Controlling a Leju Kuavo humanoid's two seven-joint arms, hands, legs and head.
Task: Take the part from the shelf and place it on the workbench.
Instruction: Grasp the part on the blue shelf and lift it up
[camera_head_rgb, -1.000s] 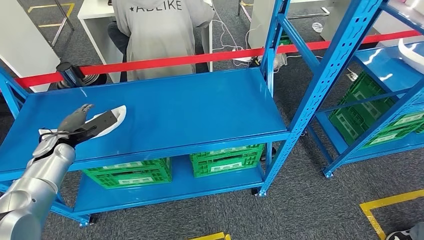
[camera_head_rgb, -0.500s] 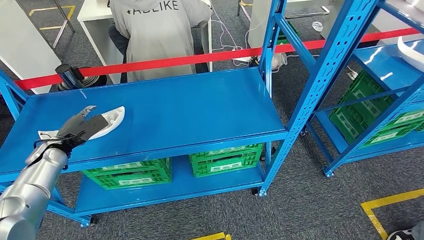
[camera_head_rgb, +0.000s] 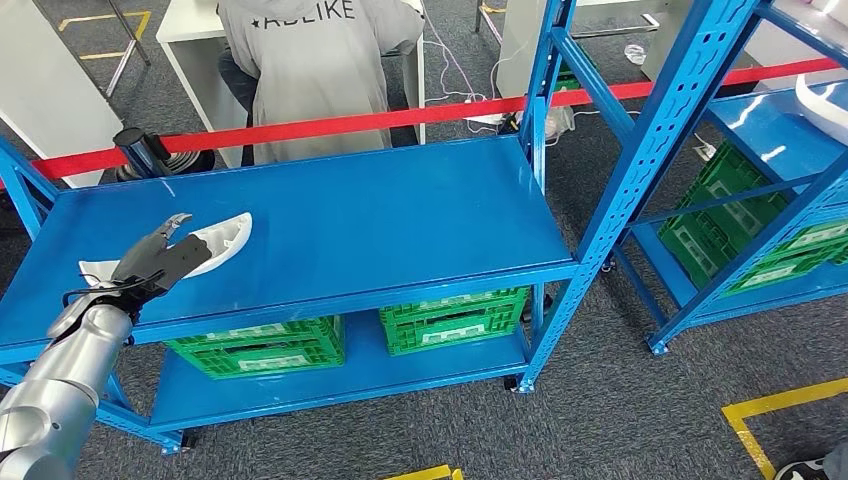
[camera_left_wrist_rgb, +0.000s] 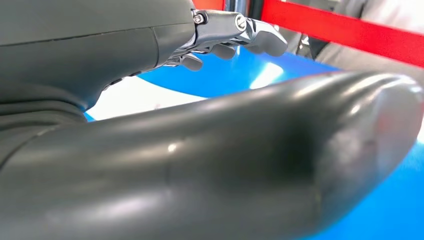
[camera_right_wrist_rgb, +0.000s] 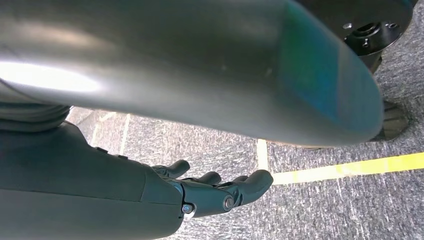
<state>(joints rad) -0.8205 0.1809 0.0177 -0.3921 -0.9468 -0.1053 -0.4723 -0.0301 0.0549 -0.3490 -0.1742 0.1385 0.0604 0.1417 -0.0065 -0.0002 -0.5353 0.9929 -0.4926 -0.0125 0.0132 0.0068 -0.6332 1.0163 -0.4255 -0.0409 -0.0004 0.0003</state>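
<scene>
The white curved part lies on the top of the blue workbench, near its left end. My left hand hovers at the part's near end with its fingers spread and nothing in its grasp. In the left wrist view the fingers are stretched out above the white part and the blue surface. My right hand hangs by my side over grey carpet, fingers loosely apart and holding nothing.
A person in a grey hoodie sits behind a red barrier tape beyond the bench. Green crates stand on the bench's lower level. A second blue shelf at the right carries another white part.
My left hand has drawn back toward me off the white part, which stays on the blue surface and now shows more of itself.
</scene>
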